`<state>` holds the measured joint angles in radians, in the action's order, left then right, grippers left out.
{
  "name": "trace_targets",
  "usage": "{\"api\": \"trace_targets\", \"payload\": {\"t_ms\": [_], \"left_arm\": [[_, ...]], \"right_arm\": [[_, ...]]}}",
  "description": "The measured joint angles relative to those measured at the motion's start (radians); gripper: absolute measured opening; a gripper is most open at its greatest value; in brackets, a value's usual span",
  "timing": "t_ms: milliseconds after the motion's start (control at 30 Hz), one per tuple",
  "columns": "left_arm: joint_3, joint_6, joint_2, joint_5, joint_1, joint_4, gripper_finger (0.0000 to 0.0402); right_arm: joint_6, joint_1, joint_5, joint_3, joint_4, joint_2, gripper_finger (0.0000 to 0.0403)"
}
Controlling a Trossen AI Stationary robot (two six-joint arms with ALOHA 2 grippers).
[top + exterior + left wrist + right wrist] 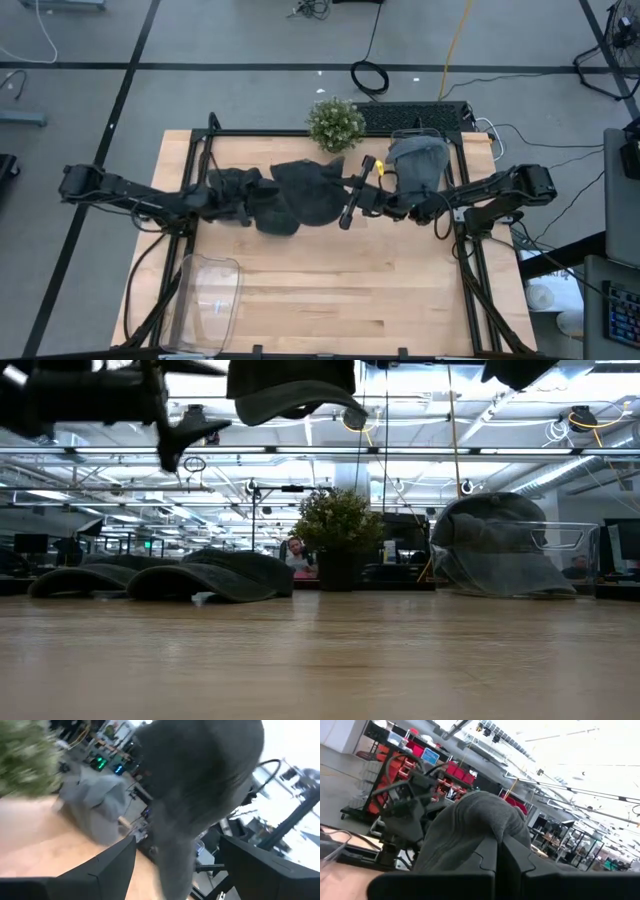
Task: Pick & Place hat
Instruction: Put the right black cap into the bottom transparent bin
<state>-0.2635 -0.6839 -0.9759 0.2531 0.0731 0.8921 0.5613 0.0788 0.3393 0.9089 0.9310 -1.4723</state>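
A dark grey hat [310, 190] hangs in the air over the table's middle, between my two grippers; the low view shows it high above the wood [290, 390]. My right gripper [348, 205] is shut on the hat's right side. My left gripper [262, 205] is open at the hat's left side, and in its wrist view its fingers [115, 865] stand on either side of the hat's hanging edge [175, 865]. I cannot tell whether they touch it. More dark hats [200, 575] lie flat on the table at the left. My right gripper pinches a raised fold of the hat's cloth [490, 822] between its two shut fingers [520, 855]. It comes in about level from the table's right side. The hat is lifted clear of the table and stretches away from the fingers toward my left gripper.
A clear bin holding a grey hat [418, 165] stands at the far right. A small potted plant [335, 122] stands at the far edge. An empty clear bin [210, 300] sits at the near left. The rest of the near half of the wooden table [350, 300] is bare.
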Motion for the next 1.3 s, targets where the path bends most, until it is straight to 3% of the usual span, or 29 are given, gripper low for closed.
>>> {"api": "trace_targets", "payload": {"t_ms": [200, 433, 567, 1300], "left_arm": [[-0.153, 0.094, -0.143, -0.112, 0.000, -0.013, 0.0294], [-0.210, 0.100, -0.241, -0.121, -0.001, -0.015, 0.0294], [-0.211, 0.105, -0.250, -0.115, -0.001, -0.015, 0.0294], [-0.211, 0.116, -0.232, -0.136, -0.002, -0.030, 0.0290]], "right_arm": [[0.000, 0.001, 0.000, 0.000, 0.000, 0.000, 0.0000], [0.001, 0.002, 0.017, 0.000, 0.000, 0.000, 0.0000], [0.005, 0.002, 0.084, 0.000, 0.009, 0.000, 0.0000], [0.009, 0.008, 0.106, 0.000, 0.059, 0.000, 0.0000]]}}
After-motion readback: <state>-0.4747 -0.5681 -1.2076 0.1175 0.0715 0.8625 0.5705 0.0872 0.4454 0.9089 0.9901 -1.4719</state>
